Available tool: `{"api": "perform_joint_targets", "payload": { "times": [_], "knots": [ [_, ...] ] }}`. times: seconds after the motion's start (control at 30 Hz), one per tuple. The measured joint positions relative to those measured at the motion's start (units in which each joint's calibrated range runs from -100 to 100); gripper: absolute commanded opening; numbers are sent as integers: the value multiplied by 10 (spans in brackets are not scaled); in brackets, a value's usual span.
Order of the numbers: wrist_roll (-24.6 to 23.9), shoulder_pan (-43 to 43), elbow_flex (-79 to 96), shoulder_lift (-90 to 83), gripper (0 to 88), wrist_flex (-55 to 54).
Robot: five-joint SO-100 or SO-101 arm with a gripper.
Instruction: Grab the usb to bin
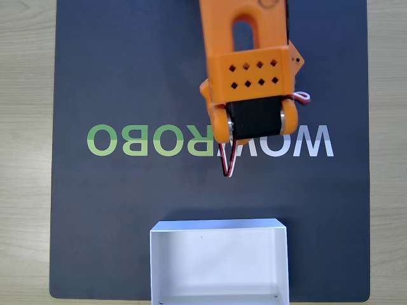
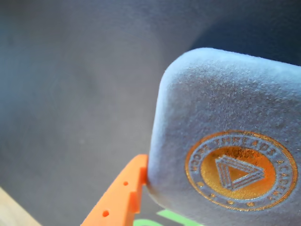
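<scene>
Usb (image 2: pixel 225 141) fills the wrist view, clamped in the gripper (image 2: pixel 141 181); carrying underway, next reach over bin (image 1: pixel 219 227) and release.

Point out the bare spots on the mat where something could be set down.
Free: the mat left of the arm, above the WOWROBO lettering; the strips on either side of the bin. Crowded: mat centre under the arm.

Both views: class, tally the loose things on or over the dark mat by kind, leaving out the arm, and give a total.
Grey pad with gold emblem: 1
White bin: 1
Total: 2
</scene>
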Motion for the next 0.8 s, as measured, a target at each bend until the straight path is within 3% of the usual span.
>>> {"api": "perform_joint_targets", "payload": {
  "times": [0.47, 0.8],
  "knots": [
    [1, 12, -129, -3, 9, -18],
    [2, 10, -152, -130, 9, -55]
  ]
}}
